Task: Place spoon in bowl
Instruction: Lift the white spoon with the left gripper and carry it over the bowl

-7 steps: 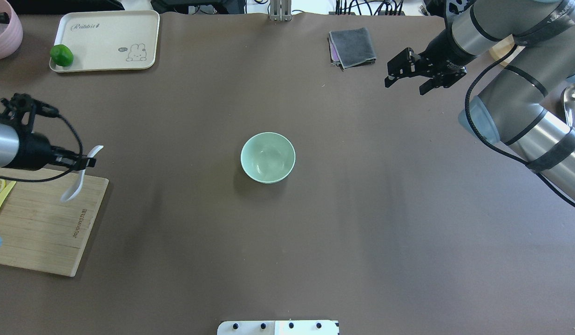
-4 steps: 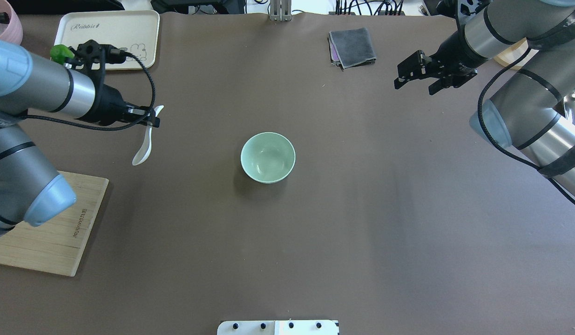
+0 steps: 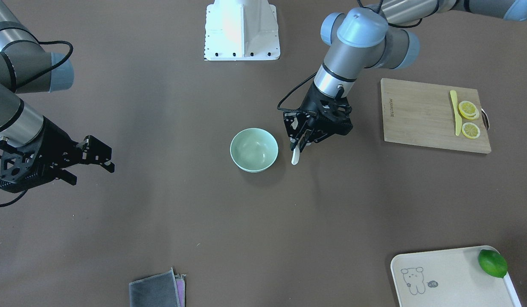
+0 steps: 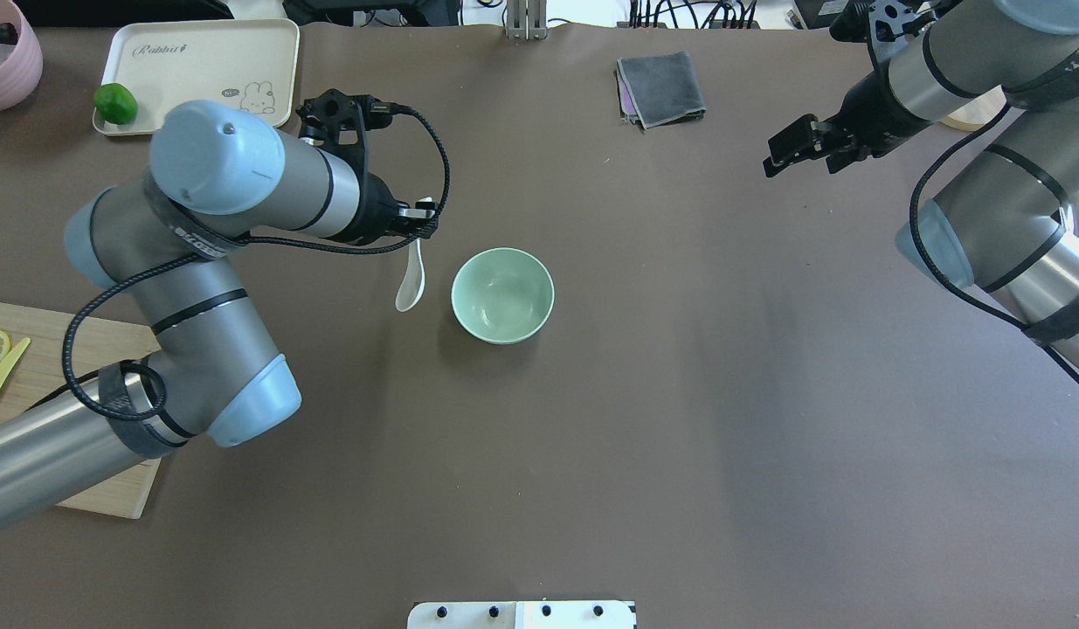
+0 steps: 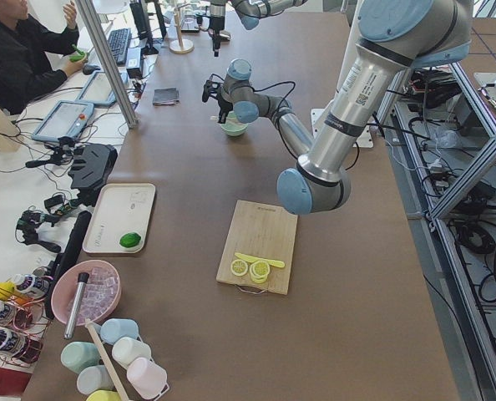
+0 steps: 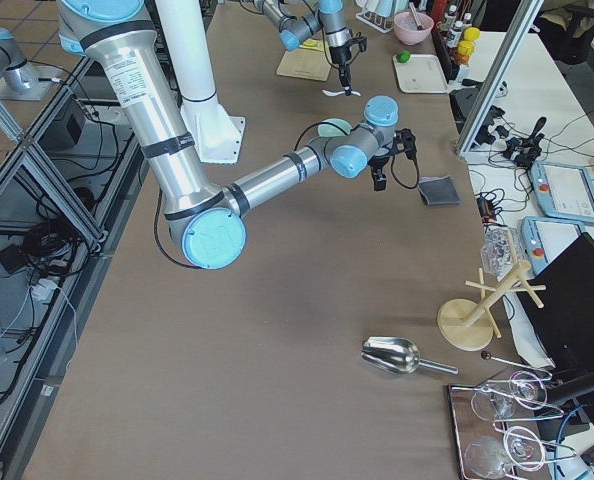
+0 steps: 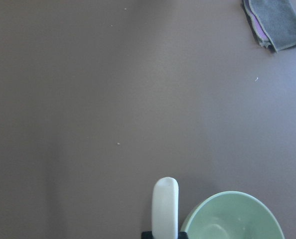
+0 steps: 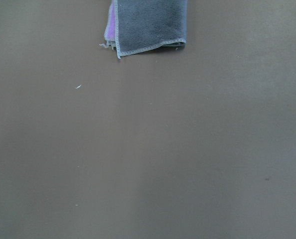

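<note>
Since a second ago, your left gripper has swung across, pinched tight on the spoon handle. The scoop hangs just beside the bowl, not over it. Lower now and you risk clipping the rim.

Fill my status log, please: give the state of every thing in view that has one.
spoon: held by its handle beside the bowl, not in it
bowl: upright, empty
left pincer: shut on the spoon
right pincer: open, holding nothing
cloth: folded
lime: whole, on the tray
</note>
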Action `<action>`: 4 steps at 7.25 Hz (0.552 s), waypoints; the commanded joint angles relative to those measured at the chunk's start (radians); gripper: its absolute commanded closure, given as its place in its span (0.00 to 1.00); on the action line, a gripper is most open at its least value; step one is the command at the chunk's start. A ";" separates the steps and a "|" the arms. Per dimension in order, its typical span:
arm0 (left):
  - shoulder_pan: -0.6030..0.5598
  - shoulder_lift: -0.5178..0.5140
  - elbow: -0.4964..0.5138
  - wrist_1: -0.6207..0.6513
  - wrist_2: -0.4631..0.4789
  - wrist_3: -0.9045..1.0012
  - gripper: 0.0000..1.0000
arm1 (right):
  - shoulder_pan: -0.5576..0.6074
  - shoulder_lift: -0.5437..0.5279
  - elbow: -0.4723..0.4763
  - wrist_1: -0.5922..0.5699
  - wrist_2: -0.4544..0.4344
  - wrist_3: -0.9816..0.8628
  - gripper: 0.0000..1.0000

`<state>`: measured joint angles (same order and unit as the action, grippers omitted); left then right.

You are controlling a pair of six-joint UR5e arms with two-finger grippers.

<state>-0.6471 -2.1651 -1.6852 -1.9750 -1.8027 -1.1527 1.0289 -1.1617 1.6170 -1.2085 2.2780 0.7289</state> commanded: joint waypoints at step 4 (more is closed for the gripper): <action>0.116 -0.149 0.179 -0.013 0.175 -0.110 1.00 | 0.019 -0.001 -0.005 -0.005 -0.002 -0.009 0.00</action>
<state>-0.5487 -2.2919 -1.5364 -1.9855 -1.6565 -1.2535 1.0412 -1.1635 1.6120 -1.2105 2.2738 0.7188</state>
